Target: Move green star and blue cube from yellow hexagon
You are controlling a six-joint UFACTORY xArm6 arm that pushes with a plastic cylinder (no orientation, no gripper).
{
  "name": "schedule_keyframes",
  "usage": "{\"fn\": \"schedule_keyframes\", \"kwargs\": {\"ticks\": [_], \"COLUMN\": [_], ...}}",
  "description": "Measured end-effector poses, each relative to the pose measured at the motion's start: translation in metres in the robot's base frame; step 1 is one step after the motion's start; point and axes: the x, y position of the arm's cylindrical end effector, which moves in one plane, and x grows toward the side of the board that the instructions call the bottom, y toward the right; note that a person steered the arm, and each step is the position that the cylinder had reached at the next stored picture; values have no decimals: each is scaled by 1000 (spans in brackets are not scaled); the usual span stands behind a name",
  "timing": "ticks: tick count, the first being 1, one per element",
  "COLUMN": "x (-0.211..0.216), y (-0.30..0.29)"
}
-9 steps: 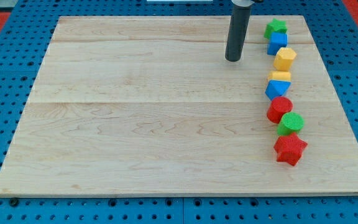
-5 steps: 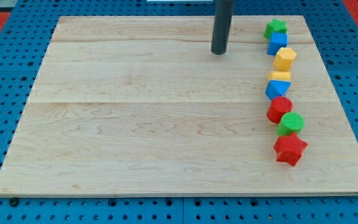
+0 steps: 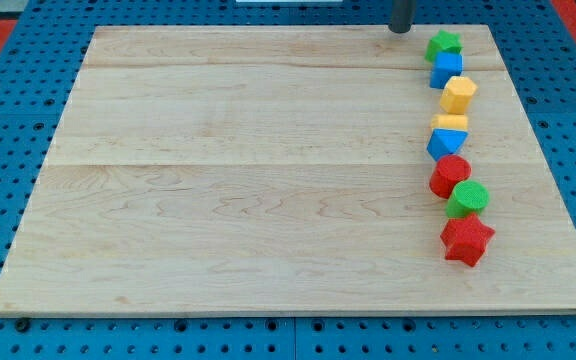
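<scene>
The green star (image 3: pixel 444 43) sits at the board's top right. The blue cube (image 3: pixel 447 69) touches it just below. The yellow hexagon (image 3: pixel 458 94) touches the blue cube's lower right. My tip (image 3: pixel 400 30) is at the board's top edge, a short way left of the green star and not touching it. Only the rod's lowest part shows at the view's top.
Below the hexagon a column runs down the right side: a yellow block (image 3: pixel 450 122), a blue block (image 3: pixel 446 143), a red block (image 3: pixel 450 176), a green block (image 3: pixel 467 198) and a red star (image 3: pixel 466 240). The wooden board (image 3: pixel 248 170) lies on a blue pegboard.
My tip moved up and left, then swung right and up to the board's top edge near the green star. No block has moved.
</scene>
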Motion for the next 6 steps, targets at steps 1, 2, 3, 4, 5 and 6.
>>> {"fn": "schedule_keyframes", "kwargs": {"ticks": [1,2,3,4,5,6], "x": [3,14,37,64,55,27], "y": [46,73,22,-33,-37,-21]}}
